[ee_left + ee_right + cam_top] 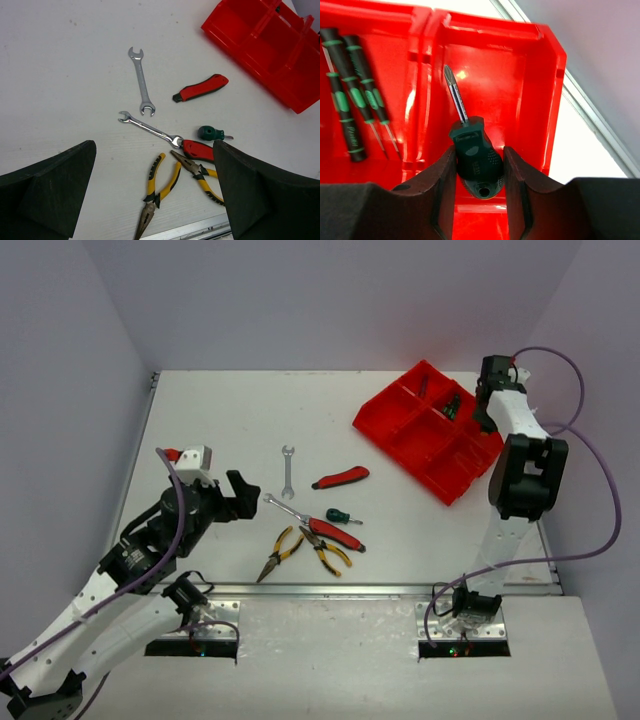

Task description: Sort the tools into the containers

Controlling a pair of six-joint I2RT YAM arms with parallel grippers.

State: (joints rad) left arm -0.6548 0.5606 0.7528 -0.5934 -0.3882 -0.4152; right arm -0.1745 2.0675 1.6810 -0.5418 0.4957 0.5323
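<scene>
The right gripper [479, 170], half-closed on the stubby screwdriver [470, 145] (green-handled), risked dropping it across the nearby divider of the red tray [540, 100].

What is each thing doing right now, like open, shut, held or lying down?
Left end effector, open, empty.
Right end effector, shut on stubby screwdriver.
Stubby screwdriver, held over a red tray compartment.
Slim screwdrivers, lying in the next compartment.
Wrenches, flat on table.
Yellow pliers, flat on table.
</scene>
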